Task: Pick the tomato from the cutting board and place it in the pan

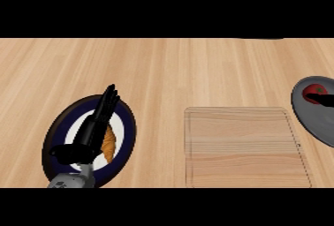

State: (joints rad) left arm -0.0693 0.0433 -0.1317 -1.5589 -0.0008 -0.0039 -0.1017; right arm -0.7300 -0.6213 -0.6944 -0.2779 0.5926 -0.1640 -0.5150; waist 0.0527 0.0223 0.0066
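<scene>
The red tomato point(316, 90) with a green stem lies inside the grey pan point(312, 119) at the view's right edge. A black bit of my right hand point(325, 101) shows at that edge, just below and against the tomato; the rest of the hand is cut off. The pale wooden cutting board point(244, 150) lies at centre right with nothing on it. My left hand point(96, 122) rests open at lower left, fingers straight and pointing away, over a dark-rimmed plate.
The dark blue plate point(128, 132) with a white centre holds an orange pastry point(109, 145), partly hidden under my left hand. Bare wooden counter point(169, 66) stretches across the far half of the view.
</scene>
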